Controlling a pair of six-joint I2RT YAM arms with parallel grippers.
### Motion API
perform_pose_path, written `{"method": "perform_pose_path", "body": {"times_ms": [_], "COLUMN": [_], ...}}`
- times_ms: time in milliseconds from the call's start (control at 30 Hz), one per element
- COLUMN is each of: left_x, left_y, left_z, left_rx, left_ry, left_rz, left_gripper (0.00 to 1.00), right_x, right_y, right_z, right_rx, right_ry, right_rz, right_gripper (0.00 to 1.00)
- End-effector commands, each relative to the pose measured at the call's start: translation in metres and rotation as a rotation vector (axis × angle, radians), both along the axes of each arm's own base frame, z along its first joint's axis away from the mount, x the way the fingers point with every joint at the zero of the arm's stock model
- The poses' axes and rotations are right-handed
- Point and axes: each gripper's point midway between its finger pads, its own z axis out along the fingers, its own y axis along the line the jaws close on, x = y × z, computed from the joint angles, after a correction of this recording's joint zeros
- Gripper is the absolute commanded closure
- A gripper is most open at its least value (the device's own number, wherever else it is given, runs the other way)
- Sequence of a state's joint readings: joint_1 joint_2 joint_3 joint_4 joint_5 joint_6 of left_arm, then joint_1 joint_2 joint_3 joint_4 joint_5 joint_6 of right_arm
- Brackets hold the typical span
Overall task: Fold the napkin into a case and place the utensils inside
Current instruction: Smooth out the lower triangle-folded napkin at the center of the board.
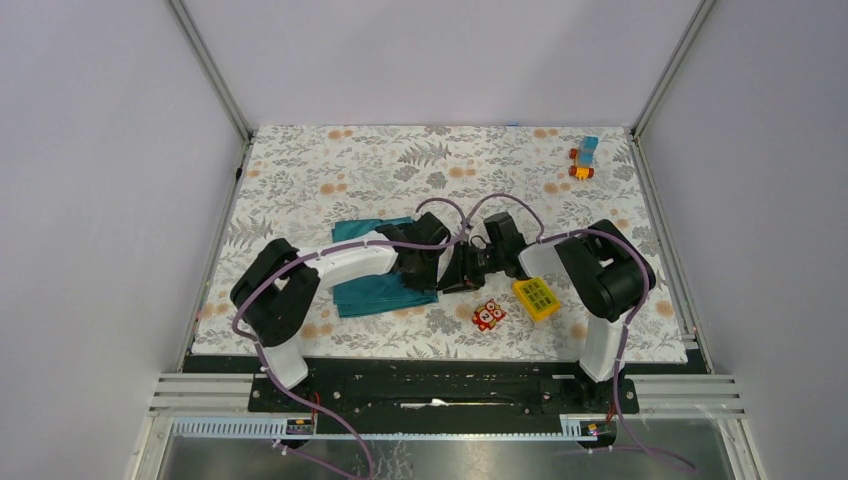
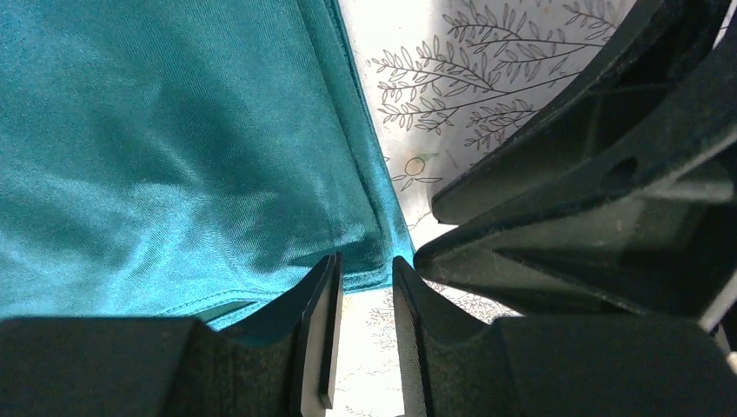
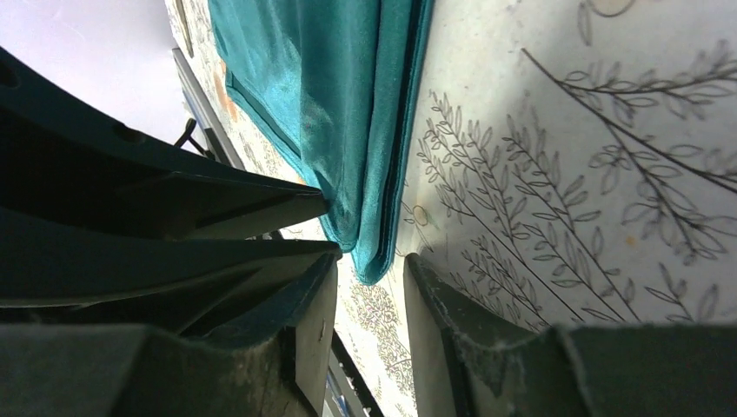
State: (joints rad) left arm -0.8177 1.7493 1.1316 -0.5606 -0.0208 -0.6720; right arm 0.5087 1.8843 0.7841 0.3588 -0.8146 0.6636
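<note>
Folded napkin (image 3: 348, 104) on the table (image 3: 565, 130): its corner lies at the tips of the left fingers (image 2: 317, 330) and right fingers (image 3: 434, 321), both pairs slightly apart, clamping nothing.

The leaf-printed table (image 1: 330, 160) carries 4 things. A folded teal napkin (image 1: 370, 293) lies at 8 o'clock, a red owl toy (image 1: 488, 315) at 5, a yellow gridded block (image 1: 536, 297) at 4, and a small blue-and-orange toy (image 1: 584, 158) at 2.

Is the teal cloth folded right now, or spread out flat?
Folded. The shiny teal-green fabric napkin shows several stacked layers along its edge in the right wrist view.
</note>
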Motion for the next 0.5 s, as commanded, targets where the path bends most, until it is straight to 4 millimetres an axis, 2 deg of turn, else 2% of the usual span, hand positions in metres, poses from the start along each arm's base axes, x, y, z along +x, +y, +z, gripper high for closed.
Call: {"method": "perform_pose_path", "body": {"times_ms": [0, 233, 367, 467], "left_x": [0.006, -0.001, -0.002, -0.002], "left_y": [-0.006, -0.011, -0.012, -0.017], "left_z": [0.002, -0.005, -0.005, 0.005], "left_rx": [0.009, 0.011, 0.008, -0.021], "left_ry": [-0.023, 0.001, 0.000, -0.013], "left_rz": [-0.011, -0.023, -0.020, -0.019], "left_gripper": [0.68, 0.69, 0.81, 0.89], "right_x": [-0.008, -0.013, -0.015, -0.016], "right_y": [0.011, 0.015, 0.016, 0.016], "right_z": [0.002, -0.002, -0.005, -0.007], "right_rx": [0.037, 0.026, 0.020, 0.021], "right_ry": [-0.016, -0.016, -0.013, -0.009], "right_rz": [0.049, 0.061, 0.066, 0.063], "right_gripper": [0.60, 0.73, 0.86, 0.91]}}
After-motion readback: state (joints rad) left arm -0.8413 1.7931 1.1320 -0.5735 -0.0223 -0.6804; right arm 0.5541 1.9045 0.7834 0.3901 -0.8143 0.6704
